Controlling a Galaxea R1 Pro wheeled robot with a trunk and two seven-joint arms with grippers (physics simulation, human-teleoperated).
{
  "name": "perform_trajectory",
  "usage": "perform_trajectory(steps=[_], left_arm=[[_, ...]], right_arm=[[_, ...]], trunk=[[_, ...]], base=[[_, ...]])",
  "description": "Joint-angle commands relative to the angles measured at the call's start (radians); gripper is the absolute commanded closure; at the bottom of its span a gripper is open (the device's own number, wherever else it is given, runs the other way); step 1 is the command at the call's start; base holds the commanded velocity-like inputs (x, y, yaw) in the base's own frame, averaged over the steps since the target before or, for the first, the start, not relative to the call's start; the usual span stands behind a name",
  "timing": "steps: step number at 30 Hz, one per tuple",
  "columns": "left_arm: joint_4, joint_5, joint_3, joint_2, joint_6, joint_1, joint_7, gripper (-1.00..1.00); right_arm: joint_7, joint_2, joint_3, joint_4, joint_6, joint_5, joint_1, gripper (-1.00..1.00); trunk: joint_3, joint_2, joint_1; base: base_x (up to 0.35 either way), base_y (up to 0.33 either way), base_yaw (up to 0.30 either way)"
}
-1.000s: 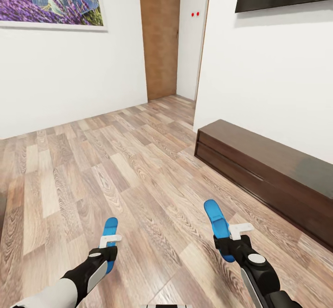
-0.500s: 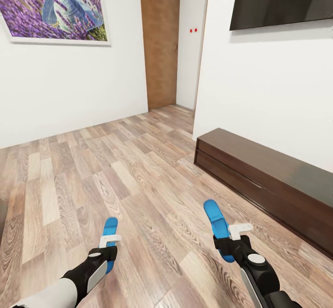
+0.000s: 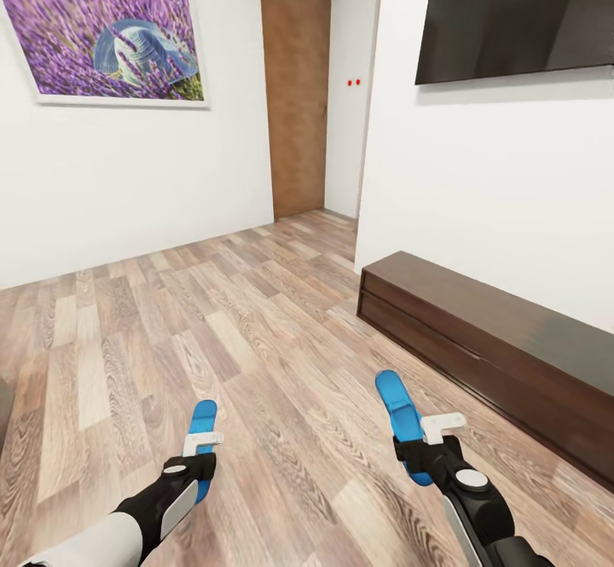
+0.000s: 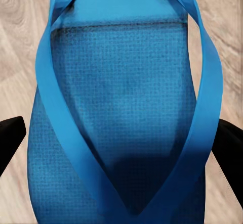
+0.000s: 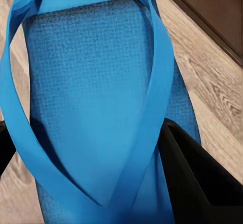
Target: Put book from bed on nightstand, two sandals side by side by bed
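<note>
Sandals are both in your grasp, one per arm, carried above the wood-plank floor (image 3: 239, 328) of the bedroom. In the head view, your left claw (image 3: 201, 456) sits at about 7 o'clock, closed on the left sandal (image 3: 203, 431), whose blue sole points away from you. Your right claw (image 3: 422, 452) sits at about 5 o'clock, closed on the right sandal (image 3: 401, 418), which also points forward and leans slightly toward 11 o'clock.

The left wrist view looks straight down the left sandal (image 4: 121, 107): its blue textured sole and V-shaped straps lie between the two dark fingers (image 4: 10, 140) at either edge, standing wide apart around it. The right wrist view gives the same picture of the right sandal (image 5: 96, 97), with one dark finger (image 5: 197, 173) pressed against its side.

As a judgement, you are midway through: both sandals are picked up but not yet set side by side next to the bed. The bed, book and nightstand are not before you, so the book's status cannot be told.

Ahead lie a white wall with the lavender picture (image 3: 111, 34) at 11 o'clock, a brown door (image 3: 297, 89) at 12 o'clock, a dark wall screen (image 3: 512, 13) at 1 o'clock, and a long low dark-wood cabinet (image 3: 486, 337) at 3 o'clock, near your right arm.
</note>
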Motion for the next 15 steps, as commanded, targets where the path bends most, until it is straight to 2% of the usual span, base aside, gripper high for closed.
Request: perform_trajectory(steps=[1, 8, 15], left_arm=[[-0.003, 0.006, -0.008, 0.001, 0.006, 0.0, 0.007, 1.0], [-0.003, 0.006, -0.008, 0.001, 0.006, 0.0, 0.009, 1.0], [-0.003, 0.006, -0.008, 0.001, 0.006, 0.0, 0.012, 1.0]], right_arm=[[-0.008, -0.001, 0.003, 0.001, 0.004, -0.003, -0.001, 1.0], [-0.008, 0.0, 0.002, 0.011, -0.002, -0.003, -0.001, 1.0], [-0.008, -0.001, 0.002, 0.012, -0.002, -0.003, -0.001, 1.0]], trunk=[[0.003, 0.0, -0.001], [0.03, 0.002, -0.004], [0.052, 0.051, -0.031]], base=[[0.0, 0.0, 0.0], [0.0, 0.0, 0.0], [0.0, 0.0, 0.0]])
